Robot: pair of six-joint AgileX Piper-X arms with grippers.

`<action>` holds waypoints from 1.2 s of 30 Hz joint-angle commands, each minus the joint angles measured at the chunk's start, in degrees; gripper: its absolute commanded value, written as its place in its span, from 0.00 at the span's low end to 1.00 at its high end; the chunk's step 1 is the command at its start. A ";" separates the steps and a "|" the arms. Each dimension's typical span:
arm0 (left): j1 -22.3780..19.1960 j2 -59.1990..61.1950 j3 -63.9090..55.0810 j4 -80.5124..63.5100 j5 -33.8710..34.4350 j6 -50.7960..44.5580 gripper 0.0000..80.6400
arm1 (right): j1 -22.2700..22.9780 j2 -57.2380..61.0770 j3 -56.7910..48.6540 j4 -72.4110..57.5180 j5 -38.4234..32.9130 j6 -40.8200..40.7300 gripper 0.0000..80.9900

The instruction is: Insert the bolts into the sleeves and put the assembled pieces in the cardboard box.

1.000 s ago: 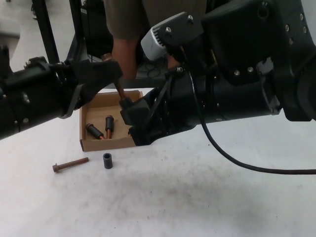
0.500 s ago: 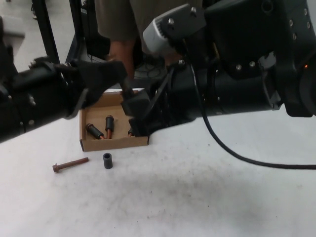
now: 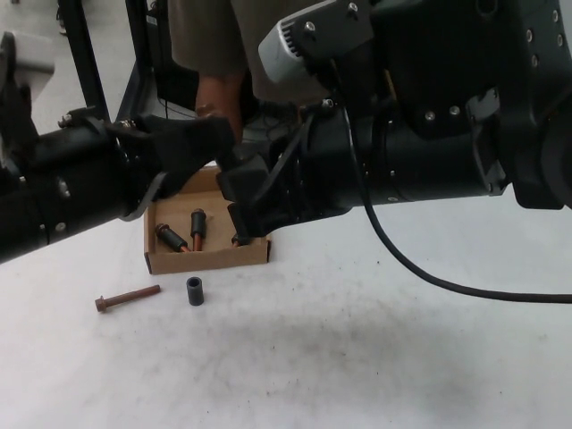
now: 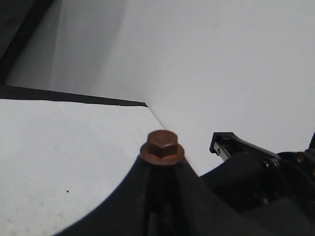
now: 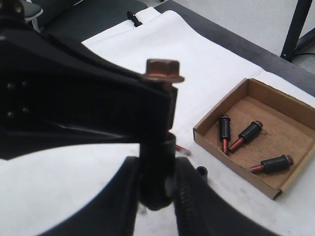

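Drawn closer over cardboard box [image 3: 207, 261], bolt [image 4: 162, 147] clamped in left tool [image 4: 162, 167], sleeve [image 5: 156, 189] clamped in right tool [image 5: 156, 172]; insertion likely underway.

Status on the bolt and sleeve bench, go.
Left gripper jaws shut on bolt; right gripper jaws shut on sleeve. Three assembled pieces in cardboard box. Spare bolt and spare sleeve loose on bench.
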 commanded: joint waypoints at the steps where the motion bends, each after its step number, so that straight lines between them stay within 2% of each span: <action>1: -0.92 -0.54 -0.05 0.27 3.99 0.80 0.33 | -0.12 -0.34 -1.27 -3.76 0.20 -0.09 0.00; 4: -0.92 -0.54 -0.05 0.27 3.99 -1.61 0.67 | -0.12 -0.34 -1.27 -3.76 0.20 -0.72 0.00; 6: -0.92 -0.54 -0.05 0.27 3.99 -4.49 0.74 | -0.12 -0.34 -1.27 -3.76 0.20 -0.72 0.00; 18: -0.92 -0.54 -0.17 -6.48 3.99 -5.51 0.72 | -0.12 -0.34 -1.27 0.46 -0.27 -2.68 0.00; 25: -1.15 -0.54 -0.17 -5.74 4.16 -5.37 0.72 | -0.12 -0.34 -1.27 -4.61 -0.27 -4.73 0.00; 36: -1.15 -0.54 -0.17 5.78 3.16 2.10 0.72 | -0.12 -0.60 -1.27 -5.83 -1.12 -4.73 0.00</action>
